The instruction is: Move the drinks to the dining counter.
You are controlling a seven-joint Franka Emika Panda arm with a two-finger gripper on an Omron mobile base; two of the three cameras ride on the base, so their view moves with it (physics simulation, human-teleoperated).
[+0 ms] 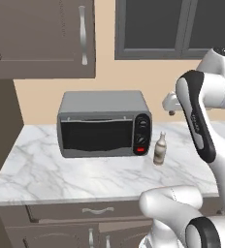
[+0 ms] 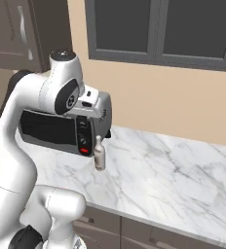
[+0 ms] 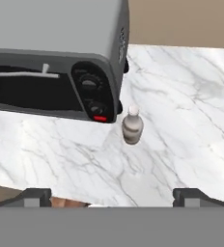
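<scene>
Arm: rises from the base, bends at a high elbow and reaches forward over the marble worktop, with the wrist turned so the hand looks down at a slant toward the toaster oven and the back wall.
Gripper: jaws spread wide, the two dark fingertips far apart at the bottom corners of the hand view; nothing between them, nothing held.
Hand height: well above the worktop, as far as the base views let me judge, since the forearm hides most of the hand.
Beige-grey bottle: stands upright on the marble worktop, white cap up, just beside the front right corner of the toaster oven, near its red button.
Bottle and gripper: well apart; in the hand view the bottle sits above the gap between the fingertips, slightly right of centre.
Toaster oven: grey, dark glass door, two knobs on its right panel, against the beige wall.
Surroundings: grey-brown cabinets above and below the worktop.
</scene>
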